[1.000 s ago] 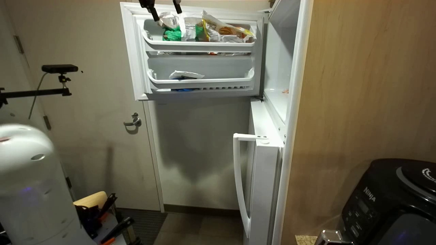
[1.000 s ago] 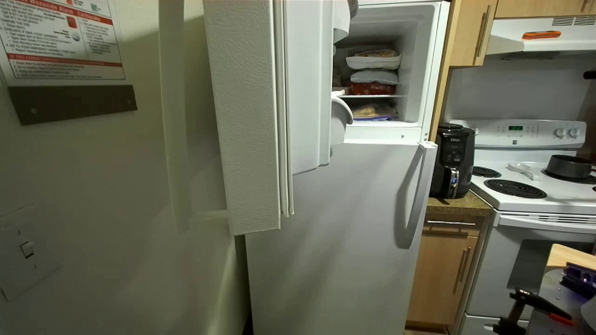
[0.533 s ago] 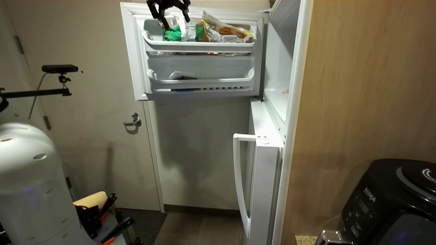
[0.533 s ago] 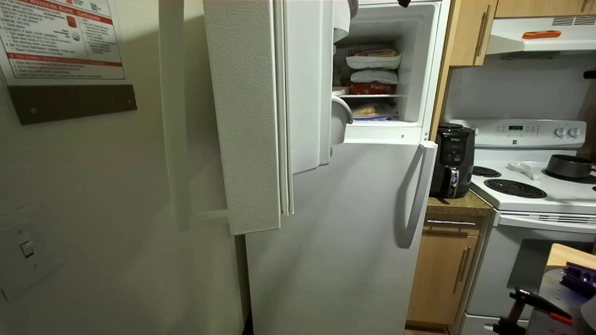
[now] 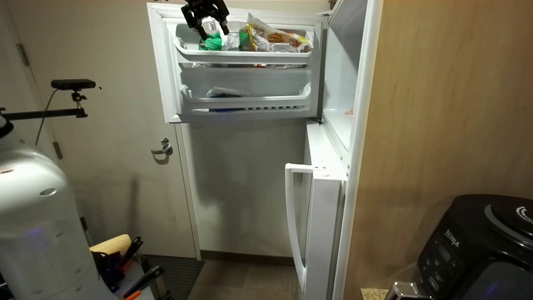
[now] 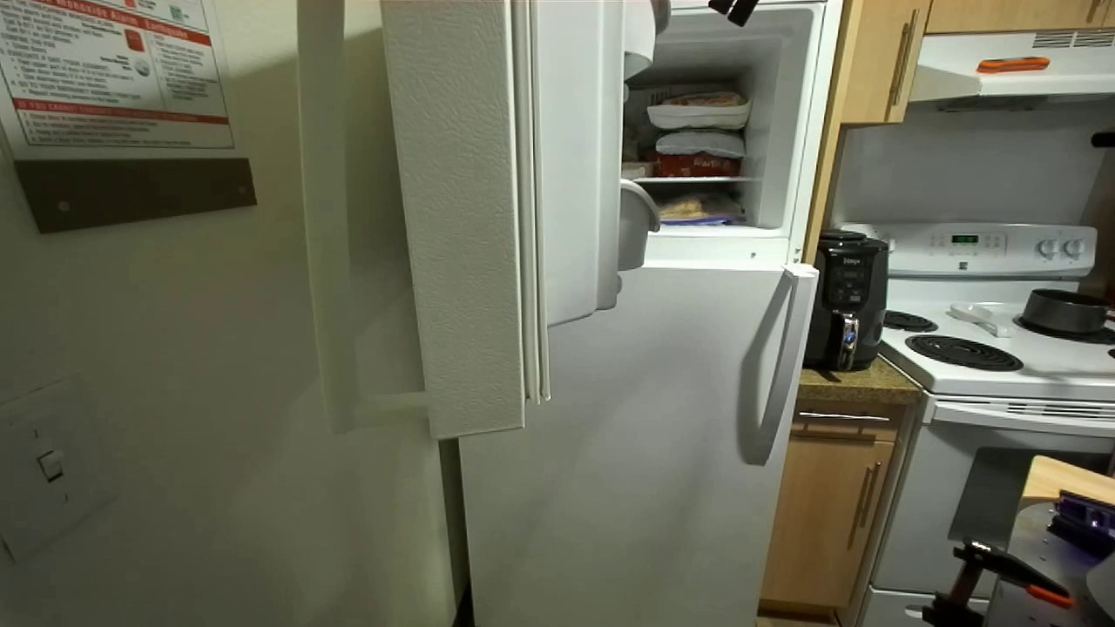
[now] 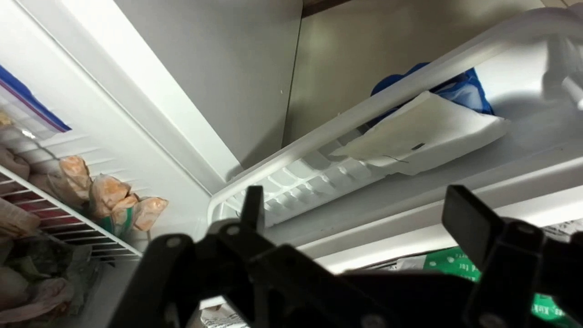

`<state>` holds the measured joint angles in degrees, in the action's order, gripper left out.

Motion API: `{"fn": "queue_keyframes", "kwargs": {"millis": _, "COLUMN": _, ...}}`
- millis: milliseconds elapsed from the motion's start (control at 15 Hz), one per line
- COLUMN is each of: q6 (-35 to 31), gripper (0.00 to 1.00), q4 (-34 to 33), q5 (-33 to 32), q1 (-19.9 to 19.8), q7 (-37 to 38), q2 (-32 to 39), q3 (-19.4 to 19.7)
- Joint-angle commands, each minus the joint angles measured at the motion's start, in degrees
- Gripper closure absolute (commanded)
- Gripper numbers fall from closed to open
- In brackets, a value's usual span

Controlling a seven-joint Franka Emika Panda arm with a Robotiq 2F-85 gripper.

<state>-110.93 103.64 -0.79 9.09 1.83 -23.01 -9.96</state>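
My black gripper (image 5: 215, 34) hangs from the top of an exterior view, in front of the open freezer door's upper shelf (image 5: 245, 55). Its fingers are spread wide with nothing between them. Behind and beside them lie a green bag (image 5: 211, 43) and a yellow-edged bag (image 5: 279, 39). In the wrist view the gripper (image 7: 353, 193) points down toward the lower door shelf (image 7: 319, 139), which holds a white packet (image 7: 423, 132) and a blue package (image 7: 469, 91). Those lie beyond the fingertips, apart from them. Only the fingertips (image 6: 740, 10) show in an exterior view.
Inside the freezer, food packs (image 6: 697, 117) sit on a wire shelf (image 7: 68, 212). Below is the fridge door handle (image 5: 293, 225). A black air fryer (image 5: 479, 250) stands at right. A camera (image 5: 73, 84) on a bar and a tool cart (image 5: 129, 271) are at left.
My gripper has come down from the top edge of an exterior view, a little to the right, and tilted slightly. Its fingertips have also entered at the top in an exterior view. It stays open.
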Motion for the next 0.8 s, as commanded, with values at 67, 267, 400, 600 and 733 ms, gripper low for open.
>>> {"fn": "queue_keyframes", "kwargs": {"millis": 67, "q6": -0.2, "gripper": 0.00, "q4": 0.5, "q5": -0.3, "q1": -1.9, "q7": 10.3, "q2": 0.3, "q3": -1.7}}
{"fn": "queue_keyframes", "kwargs": {"millis": 267, "q6": 0.2, "gripper": 0.00, "q4": 0.5, "q5": -0.3, "q1": -2.6, "q7": 15.4, "q2": 0.5, "q3": -2.3}}
{"fn": "queue_keyframes", "kwargs": {"millis": 400, "q6": 0.1, "gripper": 0.00, "q4": 0.7, "q5": -0.5, "q1": -3.0, "q7": 18.3, "q2": 0.5, "q3": -2.9}}
{"fn": "queue_keyframes", "kwargs": {"millis": 600, "q6": -0.5, "gripper": 0.00, "q4": 0.7, "q5": -1.2, "q1": -3.4, "q7": 21.1, "q2": 0.4, "q3": -3.9}}
{"fn": "queue_keyframes", "kwargs": {"millis": 733, "q6": -0.4, "gripper": 0.00, "q4": 0.4, "q5": -1.3, "q1": -3.4, "q7": 22.5, "q2": 0.5, "q3": -4.5}}
